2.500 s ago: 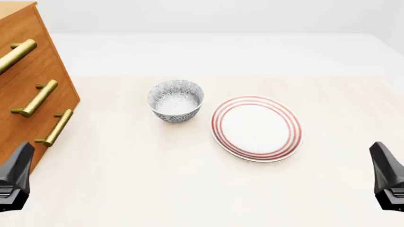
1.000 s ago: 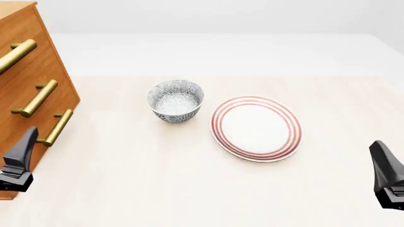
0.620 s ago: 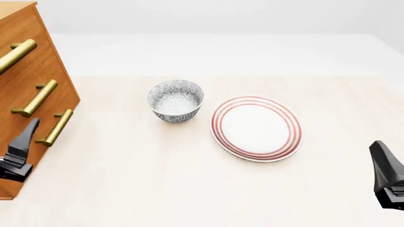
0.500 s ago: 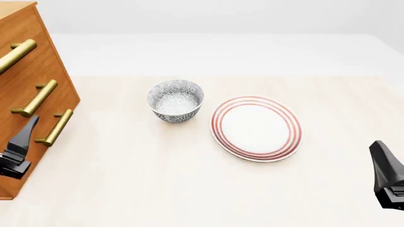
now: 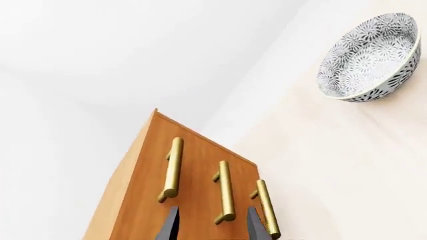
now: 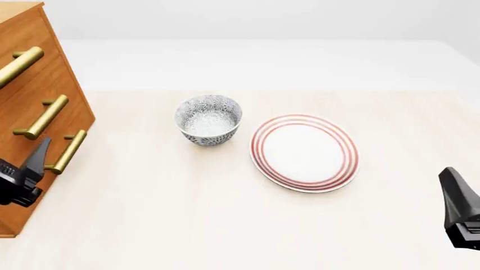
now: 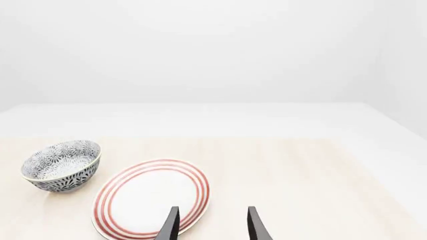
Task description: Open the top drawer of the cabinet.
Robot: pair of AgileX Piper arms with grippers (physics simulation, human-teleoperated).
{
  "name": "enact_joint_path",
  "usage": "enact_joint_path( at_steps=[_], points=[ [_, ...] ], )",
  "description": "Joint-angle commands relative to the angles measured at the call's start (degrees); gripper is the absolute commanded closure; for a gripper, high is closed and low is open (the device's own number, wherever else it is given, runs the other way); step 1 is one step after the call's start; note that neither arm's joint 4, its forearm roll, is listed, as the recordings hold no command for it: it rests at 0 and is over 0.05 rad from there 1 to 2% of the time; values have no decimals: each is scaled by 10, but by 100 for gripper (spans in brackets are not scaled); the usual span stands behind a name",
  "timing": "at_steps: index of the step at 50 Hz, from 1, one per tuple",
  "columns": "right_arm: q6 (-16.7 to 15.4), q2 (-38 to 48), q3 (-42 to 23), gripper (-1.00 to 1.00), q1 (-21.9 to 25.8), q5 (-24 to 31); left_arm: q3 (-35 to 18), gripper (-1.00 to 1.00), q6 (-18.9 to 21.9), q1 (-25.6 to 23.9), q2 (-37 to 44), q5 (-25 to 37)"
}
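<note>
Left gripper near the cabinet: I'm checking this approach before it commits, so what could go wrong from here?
The left gripper, open, sits low, by the bottom handle, not the top drawer's handle; it might open the wrong drawer. All three brass handles on the cabinet look alike. The bowl lies clear.

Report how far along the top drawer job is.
Done: nothing yet; the top drawer of the cabinet sits closed. In hand: the left hand, open, points at the cabinet's front down by the lower handles. The right hand is open, off by the plate. Left: grip the top handle and pull.
</note>
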Motion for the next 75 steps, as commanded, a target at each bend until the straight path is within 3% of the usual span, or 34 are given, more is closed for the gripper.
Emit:
enact_joint_path(
  at_steps=[1,9,30,51,60,62,75],
  points=[
    [-1,-3,0,-100,0,3,7,-100,58,14,25,-41],
    [-1,-3,0,-100,0,2,20,-100,107,20,22,-83],
    [-1,0,1,-100,-1,-1,37,-100,189,35,100,-196],
    [-1,8,1,-100,-1,-9,7,-100,227,51,120,-196],
    [-1,8,1,-100,-1,-9,12,-100,257,56,160,-244],
    [-1,7,1,-100,-1,-8,25,-100,275,59,180,-280],
    [-1,0,0,-100,-1,0,6,-100,277,69,234,-322]
  ],
)
